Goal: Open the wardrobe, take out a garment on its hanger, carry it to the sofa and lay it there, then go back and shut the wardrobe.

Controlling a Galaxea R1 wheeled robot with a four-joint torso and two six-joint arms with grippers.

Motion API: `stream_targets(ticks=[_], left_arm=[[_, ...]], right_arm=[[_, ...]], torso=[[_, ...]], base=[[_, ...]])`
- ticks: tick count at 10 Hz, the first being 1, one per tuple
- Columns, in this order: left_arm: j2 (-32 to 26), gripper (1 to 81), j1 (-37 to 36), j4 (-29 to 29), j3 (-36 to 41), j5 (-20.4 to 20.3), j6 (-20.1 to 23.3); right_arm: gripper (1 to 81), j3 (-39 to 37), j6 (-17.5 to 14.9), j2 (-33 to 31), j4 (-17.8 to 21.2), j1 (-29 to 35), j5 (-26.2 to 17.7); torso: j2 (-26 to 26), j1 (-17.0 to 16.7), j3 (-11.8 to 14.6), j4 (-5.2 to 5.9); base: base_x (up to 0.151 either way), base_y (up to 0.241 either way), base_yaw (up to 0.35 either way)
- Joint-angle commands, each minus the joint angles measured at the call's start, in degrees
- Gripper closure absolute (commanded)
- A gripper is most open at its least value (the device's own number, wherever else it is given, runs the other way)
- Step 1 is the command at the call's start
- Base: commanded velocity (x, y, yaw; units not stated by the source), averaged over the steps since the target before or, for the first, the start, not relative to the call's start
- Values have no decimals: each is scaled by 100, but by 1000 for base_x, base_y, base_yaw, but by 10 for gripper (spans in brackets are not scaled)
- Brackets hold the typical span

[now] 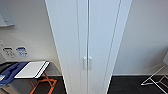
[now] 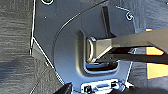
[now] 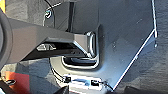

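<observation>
Wardrobe [image 1: 87, 37]: centre of the head frame, running from top edge to bottom edge; both doors shut, seam between them closed
Handles [image 1: 87, 63]: paired either side of the seam, lower centre of the frame; untouched
Progress: at the very start, judging by the shut doors; opening, taking out the garment, laying it on the sofa and closing all left to do
Orientation: front face turned squarely toward the camera; long axis vertical
Claws: opening and contents impossible to tell from either wrist view
Surroundings: folding table [image 1: 32, 69] at lower left; white wall [image 1: 147, 37] behind
</observation>
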Motion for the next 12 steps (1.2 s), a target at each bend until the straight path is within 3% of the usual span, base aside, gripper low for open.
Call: stream_targets(ticks=[1, 12], left_arm=[[-184, 10, -107, 95, 251, 253, 11], [-202, 10, -107, 95, 278, 253, 11]], right_arm=[[10, 37, 6, -108, -59, 107, -268], [10, -8, -2, -108, -85, 108, -145]], torso=[[0, 3, 0, 0], [4, 8, 0, 0]], base=[[102, 0, 0], [102, 0, 0]])
